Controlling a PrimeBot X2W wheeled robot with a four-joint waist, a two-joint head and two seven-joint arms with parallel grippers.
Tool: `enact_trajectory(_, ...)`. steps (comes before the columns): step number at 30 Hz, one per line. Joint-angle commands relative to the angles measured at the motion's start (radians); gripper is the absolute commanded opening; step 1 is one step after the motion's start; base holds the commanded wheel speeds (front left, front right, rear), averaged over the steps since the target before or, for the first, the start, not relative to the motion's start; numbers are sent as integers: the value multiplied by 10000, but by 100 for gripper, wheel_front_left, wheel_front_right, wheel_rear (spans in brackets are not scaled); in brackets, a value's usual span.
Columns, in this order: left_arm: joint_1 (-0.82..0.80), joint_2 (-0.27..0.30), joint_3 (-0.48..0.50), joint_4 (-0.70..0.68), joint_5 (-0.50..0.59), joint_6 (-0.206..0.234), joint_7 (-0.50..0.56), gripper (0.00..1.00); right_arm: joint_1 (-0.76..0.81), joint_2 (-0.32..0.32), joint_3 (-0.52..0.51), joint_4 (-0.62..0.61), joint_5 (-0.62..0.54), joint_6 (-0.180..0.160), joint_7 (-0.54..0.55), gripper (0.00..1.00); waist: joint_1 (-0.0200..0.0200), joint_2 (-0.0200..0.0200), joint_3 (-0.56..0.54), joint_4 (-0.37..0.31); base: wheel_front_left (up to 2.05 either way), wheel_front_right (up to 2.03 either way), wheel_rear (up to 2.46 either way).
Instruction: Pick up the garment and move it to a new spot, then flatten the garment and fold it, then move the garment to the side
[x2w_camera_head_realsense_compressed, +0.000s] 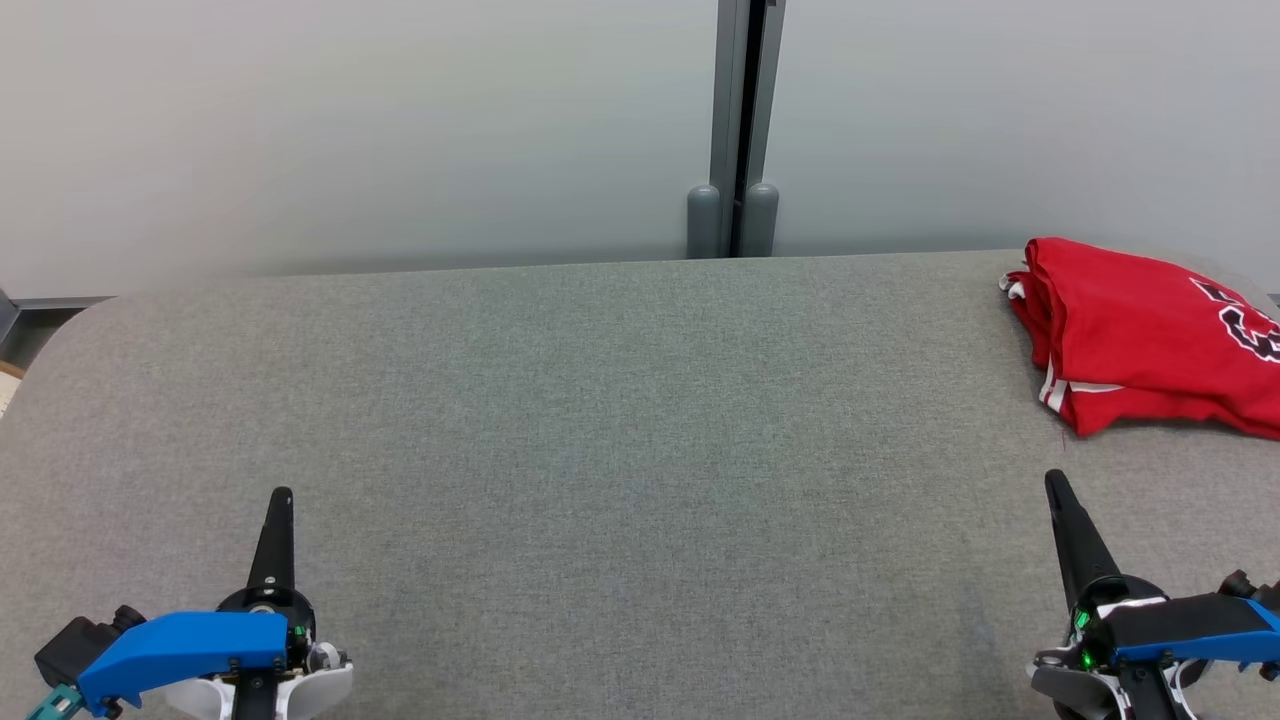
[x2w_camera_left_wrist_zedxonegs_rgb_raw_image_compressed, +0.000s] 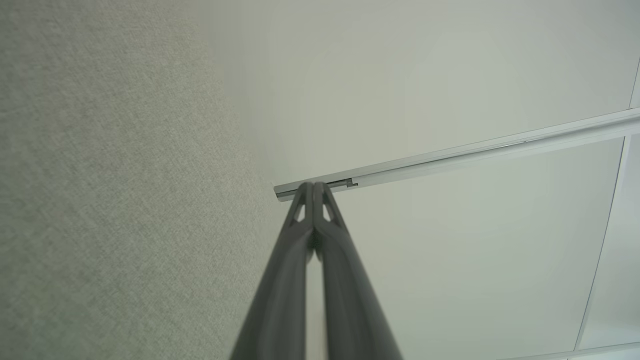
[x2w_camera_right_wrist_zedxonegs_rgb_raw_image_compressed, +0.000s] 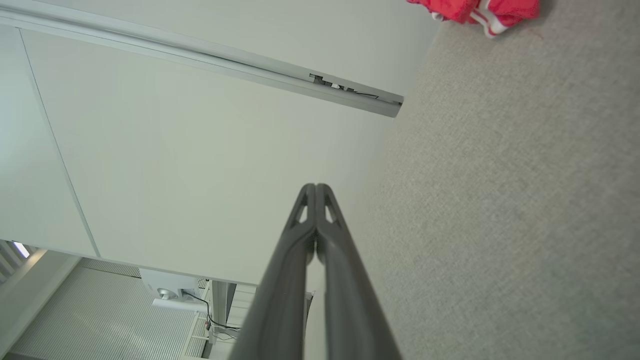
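A red garment (x2w_camera_head_realsense_compressed: 1140, 335) with white trim and a dark print lies folded at the far right of the grey table (x2w_camera_head_realsense_compressed: 620, 420), partly cut off by the head view's right edge. Its corner (x2w_camera_right_wrist_zedxonegs_rgb_raw_image_compressed: 475, 12) also shows at the top of the right wrist view. My left gripper (x2w_camera_head_realsense_compressed: 281, 497) rests at the lower left, shut with nothing in it, its tips (x2w_camera_left_wrist_zedxonegs_rgb_raw_image_compressed: 315, 186) pressed together. My right gripper (x2w_camera_head_realsense_compressed: 1053, 478) sits at the lower right, shut and empty (x2w_camera_right_wrist_zedxonegs_rgb_raw_image_compressed: 316, 186), a short way in front of the garment and apart from it.
The grey felt table ends at a pale wall with a grey vertical post (x2w_camera_head_realsense_compressed: 745, 130) behind its far edge. The table's left corner is rounded. A wide bare stretch of table lies between the two grippers.
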Motion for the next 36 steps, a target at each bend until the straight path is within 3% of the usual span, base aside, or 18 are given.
enact_trajectory(1,-197,25,69,-83,-237,-57,61,0,-162,-60,-37,-8,255,6,56,0,-1,0,-3,2,0,0,0)
enact_trajectory(36,-418,21,267,-56,-2708,-229,680,0,-387,-1,-272,234,2584,7,555,0,-1,0,-63,43,0,0,0)
